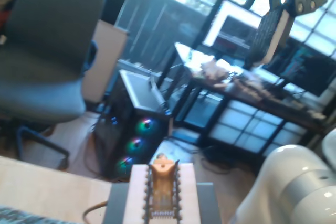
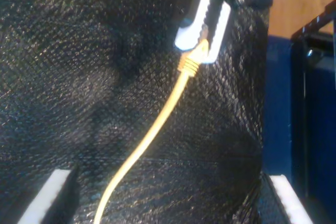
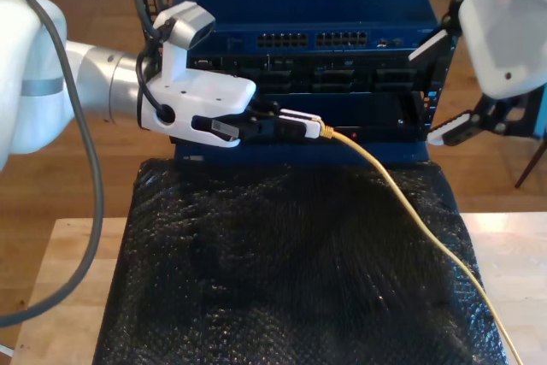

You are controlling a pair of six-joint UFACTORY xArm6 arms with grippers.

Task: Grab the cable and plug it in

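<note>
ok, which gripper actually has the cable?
My first gripper, on the exterior view's left: it is shut on the cable at its plug end. My second gripper, on the exterior view's right, is open and holds nothing.

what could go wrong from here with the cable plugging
1. My first claw pinches only the plug end of the cable, so the plug may twist or slip between the fingers on contact with a port.
2. The plug sits below the port rows on the blue switch, so it could jam against the panel if not aligned first.
3. The cable trails across the black mat and may drag.
</note>
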